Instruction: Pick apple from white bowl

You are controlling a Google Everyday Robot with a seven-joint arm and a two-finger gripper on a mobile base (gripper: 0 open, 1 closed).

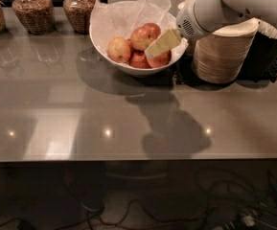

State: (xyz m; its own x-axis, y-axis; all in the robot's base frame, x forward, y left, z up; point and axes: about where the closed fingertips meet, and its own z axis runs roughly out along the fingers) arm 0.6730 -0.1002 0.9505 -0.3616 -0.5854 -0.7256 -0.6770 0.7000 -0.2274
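The white bowl (104,38), lined with crinkled white paper, stands at the back of the grey counter. It holds several apples. The orange-red apple (142,37) sits on top at the middle. A paler yellow-pink apple (119,49) is at its left and a dark red one (138,60) lies below it. My gripper (163,43), pale yellow at its tip, reaches into the bowl from the right on the white arm (210,8). It lies just right of the orange-red apple and over another red apple (160,60), which it partly hides.
A stack of beige disposable bowls (222,54) stands right next to the white bowl, under my arm. A dark holder (267,56) is at the far right. Three glass jars (31,11) of grain line the back left. The counter's front edge runs across the lower middle.
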